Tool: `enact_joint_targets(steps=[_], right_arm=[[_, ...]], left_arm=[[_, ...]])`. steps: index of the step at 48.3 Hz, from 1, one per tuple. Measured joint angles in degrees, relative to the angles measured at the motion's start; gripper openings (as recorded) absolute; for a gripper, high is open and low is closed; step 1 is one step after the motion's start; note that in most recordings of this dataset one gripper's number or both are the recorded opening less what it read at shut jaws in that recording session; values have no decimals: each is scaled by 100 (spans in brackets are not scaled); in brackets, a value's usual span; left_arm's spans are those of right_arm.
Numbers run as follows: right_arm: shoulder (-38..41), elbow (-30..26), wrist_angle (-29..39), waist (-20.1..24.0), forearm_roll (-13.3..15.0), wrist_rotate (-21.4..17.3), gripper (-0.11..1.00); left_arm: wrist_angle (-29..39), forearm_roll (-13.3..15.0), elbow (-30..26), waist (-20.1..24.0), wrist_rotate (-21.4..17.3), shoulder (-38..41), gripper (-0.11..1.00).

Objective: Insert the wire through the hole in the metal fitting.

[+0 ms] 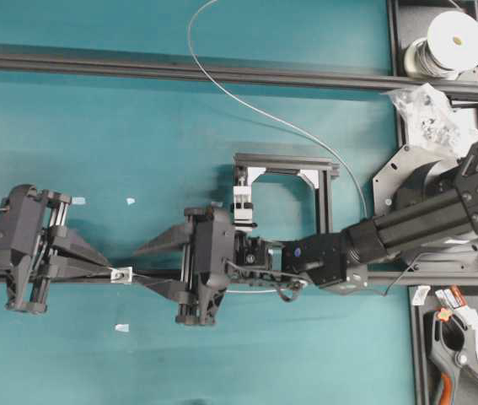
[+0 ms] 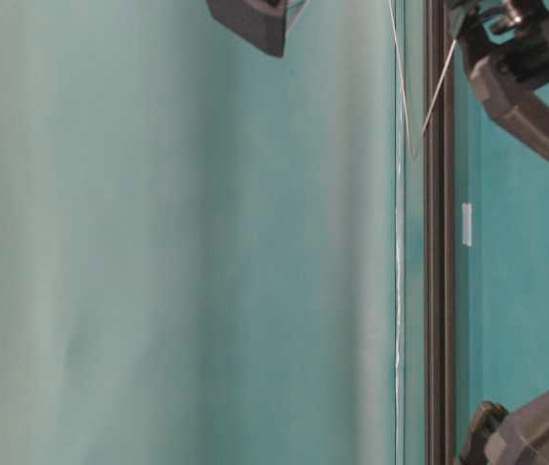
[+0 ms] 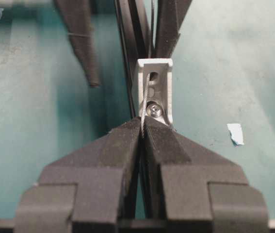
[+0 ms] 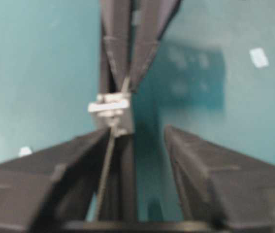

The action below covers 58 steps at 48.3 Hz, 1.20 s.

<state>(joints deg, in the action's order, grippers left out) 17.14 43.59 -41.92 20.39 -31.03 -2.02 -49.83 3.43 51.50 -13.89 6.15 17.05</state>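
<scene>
The metal fitting (image 1: 121,273) is a small silver bracket on the black rail, with a slot and a screw on its face (image 3: 155,90). The thin silvery wire (image 1: 247,105) curves down from the back. In the left wrist view it passes through the fitting's slot (image 3: 146,97). My left gripper (image 3: 142,121) is shut on the wire's end just in front of the fitting. It also shows at the left of the overhead view (image 1: 109,268). My right gripper (image 1: 140,266) faces it from the other side, open. The wire (image 4: 108,165) lies along its left finger, not pinched, with the fitting (image 4: 109,107) just beyond.
A wire spool (image 1: 456,38) and a bag of small parts (image 1: 428,114) sit at the back right. An orange-handled clamp (image 1: 462,354) lies at the front right. A black frame holding a white-and-black block (image 1: 244,207) stands behind my right gripper. Tape scraps (image 1: 130,201) dot the teal mat.
</scene>
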Motion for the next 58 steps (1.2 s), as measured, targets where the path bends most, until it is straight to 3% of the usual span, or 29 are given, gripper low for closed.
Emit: enact_joint_targets(steps=[21,58], right_arm=[[-299,229,0,9,0,0,88],[-325,281,0,18,9,0,88]], left_arm=[[114,9,35,-9,0,-70,-10],[677,0,1187,-281,176,-1397,-10]])
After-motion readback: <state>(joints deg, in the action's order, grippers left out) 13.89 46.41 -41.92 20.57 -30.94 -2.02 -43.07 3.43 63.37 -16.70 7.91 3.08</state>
